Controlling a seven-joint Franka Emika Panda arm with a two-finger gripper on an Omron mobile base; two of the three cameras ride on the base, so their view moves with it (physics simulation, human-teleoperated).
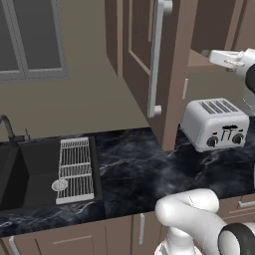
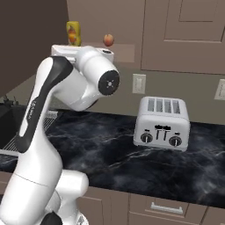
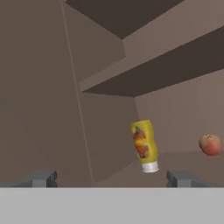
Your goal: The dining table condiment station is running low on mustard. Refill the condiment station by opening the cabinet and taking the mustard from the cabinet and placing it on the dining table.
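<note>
A yellow mustard bottle (image 3: 144,145) with an orange-red label stands cap-down on the shelf inside the open brown cabinet (image 1: 172,74). A small reddish apple (image 3: 210,145) sits on the same shelf, near the bottle. The gripper (image 3: 111,178) faces the bottle, its two dark fingers spread wide, holding nothing and not touching it. Below, a silver toaster (image 2: 161,122) sits on the black marble counter (image 2: 110,154).
</note>
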